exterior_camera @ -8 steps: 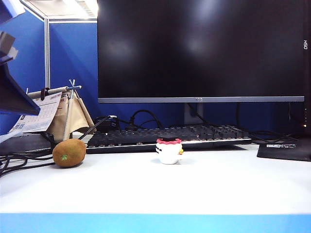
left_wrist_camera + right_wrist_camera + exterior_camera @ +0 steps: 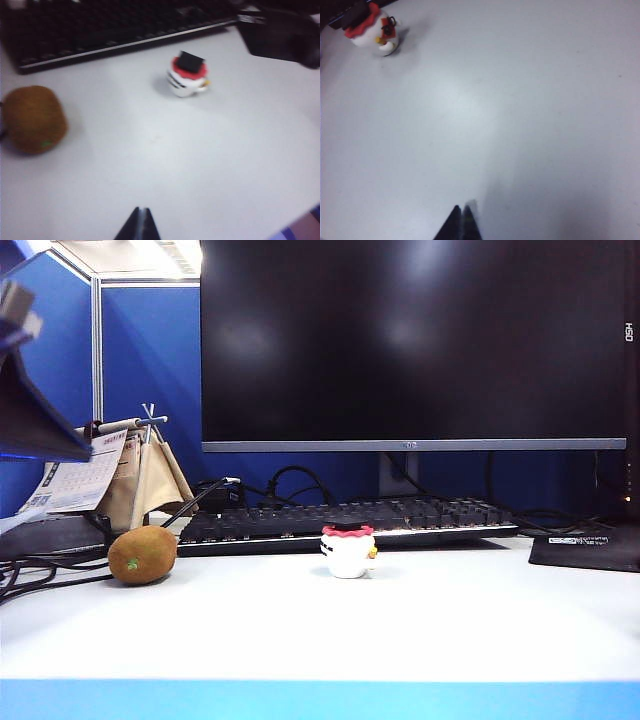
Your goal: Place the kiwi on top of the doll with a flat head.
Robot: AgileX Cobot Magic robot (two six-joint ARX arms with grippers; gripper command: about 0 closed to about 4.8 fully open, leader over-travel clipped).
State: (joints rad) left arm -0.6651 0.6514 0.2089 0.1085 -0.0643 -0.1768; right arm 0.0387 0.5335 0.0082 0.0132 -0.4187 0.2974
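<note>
Looking through my cameras: the biggest thing by far is the black monitor (image 2: 415, 340), filling the back of the exterior view from 11 to 2 o'clock. Below it sits a black keyboard (image 2: 345, 520) along the far edge of the white table (image 2: 400, 625). At 9 o'clock there's a little desk calendar (image 2: 75, 480) on a beige stand, with some black cables (image 2: 40, 575) trailing under it, and a dark mouse pad (image 2: 585, 550) way over at 3 o'clock.

The kiwi (image 2: 143, 555) sits on the table at about 8 o'clock, just in front of the keyboard's left end, green mark facing the camera. It's well apart from the doll with a flat head (image 2: 348, 552), which stands upright near dead center, right in front of the keyboard, black top bare.

My left gripper (image 2: 138, 226) hangs above the open table, fingertips pressed together with nothing between them; in its wrist view both kiwi (image 2: 34, 119) and doll (image 2: 187, 75) are out ahead. My right gripper (image 2: 460, 222) is pinched closed too, empty, over bare table, with the doll (image 2: 372, 31) far off in its view.
</note>
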